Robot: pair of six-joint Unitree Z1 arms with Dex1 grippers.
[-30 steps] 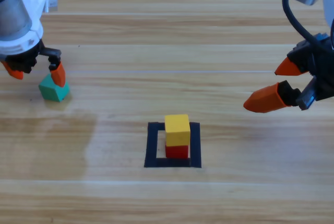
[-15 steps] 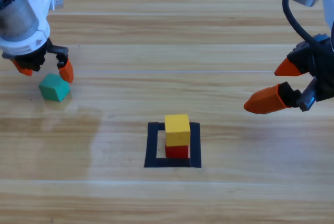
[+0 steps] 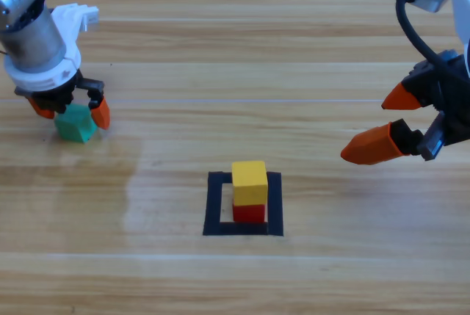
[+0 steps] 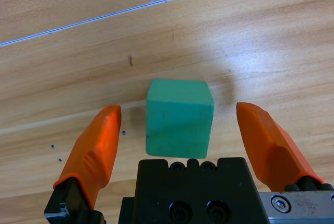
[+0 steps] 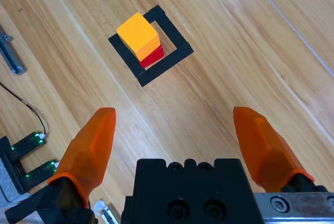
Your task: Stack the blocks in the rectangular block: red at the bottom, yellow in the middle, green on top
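Note:
The yellow cube (image 3: 249, 176) sits on the red cube (image 3: 249, 212) inside the black tape square (image 3: 214, 205) at the table's middle; the right wrist view shows the yellow cube (image 5: 138, 36), the red cube (image 5: 153, 56) and the tape square (image 5: 175, 40) too. The teal-green cube (image 3: 75, 124) lies on the wood at the far left. My left gripper (image 3: 70, 109) is open and straddles it, one jaw on each side, not touching; in the left wrist view the green cube (image 4: 178, 118) lies between the jaws of the left gripper (image 4: 180, 138). My right gripper (image 3: 385, 120) hangs open at the right edge, holding nothing.
Bare wooden planks surround the tape square. In the right wrist view, cables and a small board with green lights (image 5: 26, 153) lie on the table.
The left gripper has shifted right and come down over the green cube, which now lies between its jaws. The right arm and the stack have barely moved.

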